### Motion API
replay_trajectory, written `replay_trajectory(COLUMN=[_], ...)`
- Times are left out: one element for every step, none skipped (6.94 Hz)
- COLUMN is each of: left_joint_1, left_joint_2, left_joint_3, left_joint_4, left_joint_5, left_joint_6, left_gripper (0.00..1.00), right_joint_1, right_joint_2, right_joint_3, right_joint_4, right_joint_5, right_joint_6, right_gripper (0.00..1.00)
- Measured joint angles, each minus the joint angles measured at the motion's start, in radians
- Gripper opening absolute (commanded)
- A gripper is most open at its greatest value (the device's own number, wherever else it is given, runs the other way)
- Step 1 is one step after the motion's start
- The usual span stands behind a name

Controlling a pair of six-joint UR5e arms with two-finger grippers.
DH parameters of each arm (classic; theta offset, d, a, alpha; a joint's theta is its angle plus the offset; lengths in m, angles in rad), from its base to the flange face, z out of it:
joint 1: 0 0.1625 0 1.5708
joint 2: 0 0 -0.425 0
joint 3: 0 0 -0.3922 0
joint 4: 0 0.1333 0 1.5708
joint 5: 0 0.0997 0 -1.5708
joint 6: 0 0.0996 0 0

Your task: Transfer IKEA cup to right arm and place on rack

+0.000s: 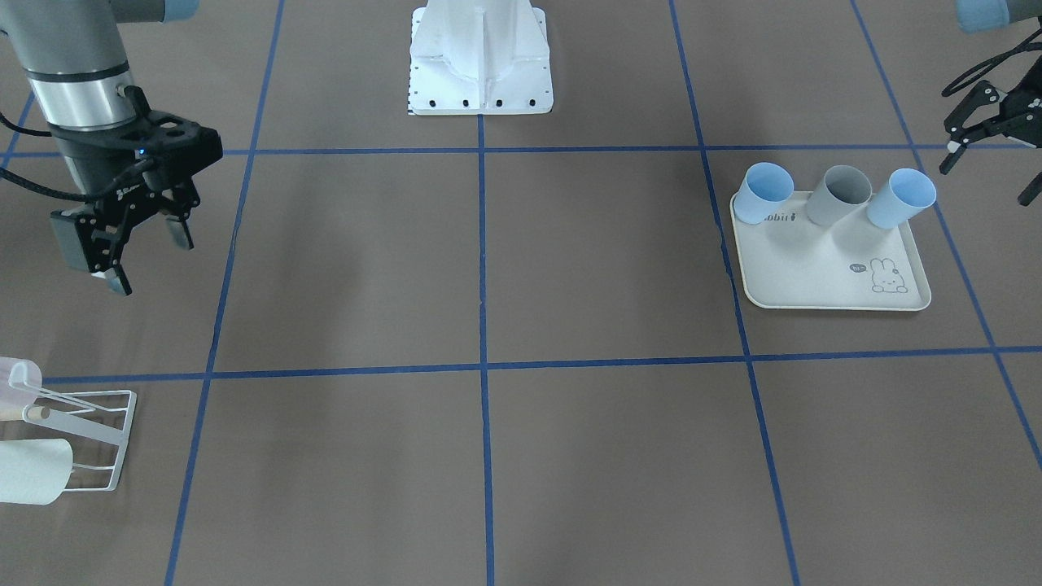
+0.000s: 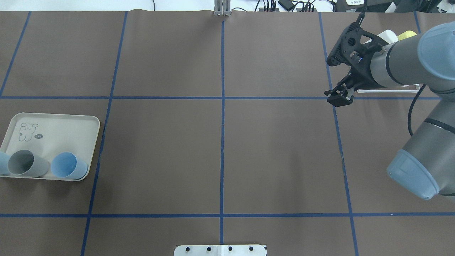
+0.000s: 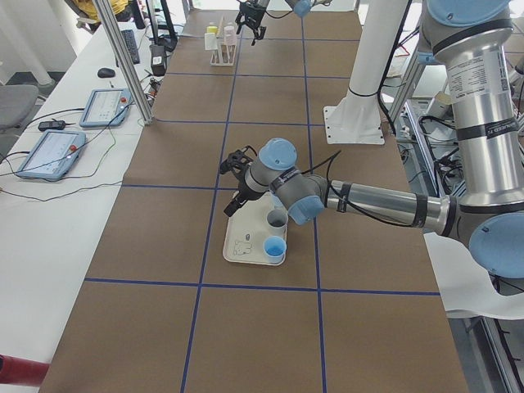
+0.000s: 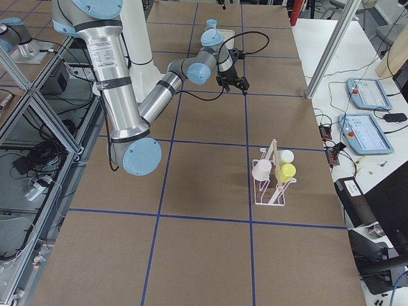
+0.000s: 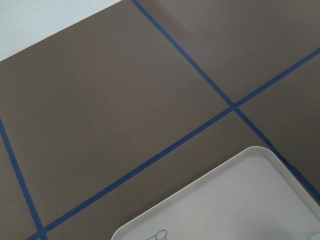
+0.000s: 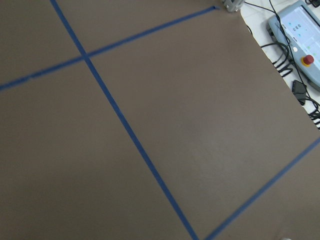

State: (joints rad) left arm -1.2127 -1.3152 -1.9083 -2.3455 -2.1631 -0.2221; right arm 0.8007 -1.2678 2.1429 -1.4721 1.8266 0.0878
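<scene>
On tray (image 1: 822,281): grey cup (image 1: 838,197) between two blue cups (image 1: 763,194). Rack (image 1: 124,443) holds three more. Both jaws spread, empty.

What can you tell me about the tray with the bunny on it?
The tray is cream, rectangular, with rounded corners and a low raised rim. It lies flat on the brown table. A small rabbit drawing marks one corner. Three cups stand in a row along the opposite edge: a grey cup between two blue cups. Nothing else touches it.

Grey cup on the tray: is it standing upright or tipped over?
Upright: the grey cup stands on its base on the tray, mouth upward.
</scene>
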Motion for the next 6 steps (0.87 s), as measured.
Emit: replay_trajectory(left_joint_1=[0.019,0.030,0.039,0.048,0.063,0.085], left_joint_2=[0.014,0.037,0.065,0.096,0.121,0.133], left_joint_3=[0.032,0.078,0.128,0.160,0.178,0.191], left_joint_4=[-0.015,-0.067,-0.142,-0.197,-0.221,-0.231], left_joint_5=[0.023,0.031,0.033,0.033,0.033,0.032], left_joint_6=[0.001,0.001,-0.001,-0.002,-0.002,-0.001], left_gripper=[1.00,1.00,1.00,1.00,1.00,1.00], right_joint_1=[-0.031,-0.058,-0.073,-0.080,-0.082,-0.083], right_joint_2=[0.041,0.065,0.074,0.078,0.078,0.078], right_joint_3=[0.005,0.008,0.009,0.009,0.009,0.009], right_joint_4=[0.005,0.006,0.007,0.007,0.007,0.007], right_joint_5=[0.038,0.054,0.057,0.056,0.053,0.052], right_joint_6=[0.105,0.160,0.180,0.187,0.189,0.190], right_gripper=[0.99,0.99,0.99,0.99,0.99,0.99])
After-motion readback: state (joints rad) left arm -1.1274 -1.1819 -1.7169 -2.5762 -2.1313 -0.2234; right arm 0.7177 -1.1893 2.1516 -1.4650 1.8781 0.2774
